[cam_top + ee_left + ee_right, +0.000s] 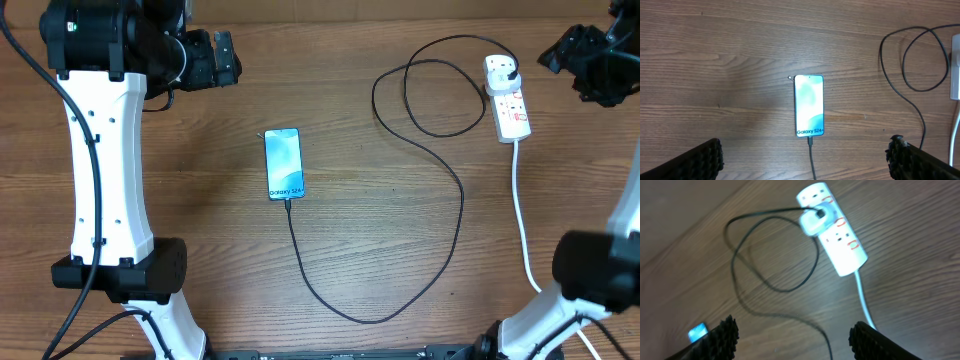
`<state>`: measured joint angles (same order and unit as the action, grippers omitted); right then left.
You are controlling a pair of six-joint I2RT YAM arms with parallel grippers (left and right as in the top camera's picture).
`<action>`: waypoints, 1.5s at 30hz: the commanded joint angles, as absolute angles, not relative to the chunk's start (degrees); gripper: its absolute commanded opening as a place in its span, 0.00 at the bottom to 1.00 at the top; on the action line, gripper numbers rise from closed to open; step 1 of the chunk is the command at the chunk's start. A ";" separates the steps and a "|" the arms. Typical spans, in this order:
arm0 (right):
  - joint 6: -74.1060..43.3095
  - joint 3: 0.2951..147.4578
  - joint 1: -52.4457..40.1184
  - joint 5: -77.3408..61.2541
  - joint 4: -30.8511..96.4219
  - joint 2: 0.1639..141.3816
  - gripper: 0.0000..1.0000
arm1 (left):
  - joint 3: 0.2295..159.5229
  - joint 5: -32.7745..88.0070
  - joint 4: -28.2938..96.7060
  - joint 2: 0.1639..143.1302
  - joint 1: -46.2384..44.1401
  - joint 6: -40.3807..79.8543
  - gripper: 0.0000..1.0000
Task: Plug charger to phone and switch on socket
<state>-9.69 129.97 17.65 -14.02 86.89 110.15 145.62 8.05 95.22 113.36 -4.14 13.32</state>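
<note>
- Phone lies mid-frame, screen lit — cable plugged into its lower edge.
- Cable loops to the power strip, upper right.
- Left gripper, upper left, spread and empty; right gripper beside the strip — same.

A brown wood-grain table — one tiny pale speck lying on its surface.

A robotics lab: left arm and right arm stand at a wood-grain table.
</note>
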 commanded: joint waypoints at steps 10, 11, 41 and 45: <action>-5.74 131.33 7.20 -16.64 97.06 92.79 0.79 | 146.41 7.44 95.37 112.51 -4.62 12.62 1.00; -5.74 131.33 6.46 -16.64 97.06 91.98 0.80 | 146.41 7.42 95.37 112.51 -4.62 12.62 0.99; -8.91 131.20 -1.54 -9.13 97.03 67.99 1.00 | 146.41 7.42 95.37 112.51 -4.62 12.62 1.00; -8.88 127.87 -1.56 -3.36 94.19 66.13 1.00 | 146.41 7.42 95.37 112.51 -4.62 12.62 1.00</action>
<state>-8.84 129.93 -1.23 -10.13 96.31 67.70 145.62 8.05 95.22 113.36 -4.14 13.32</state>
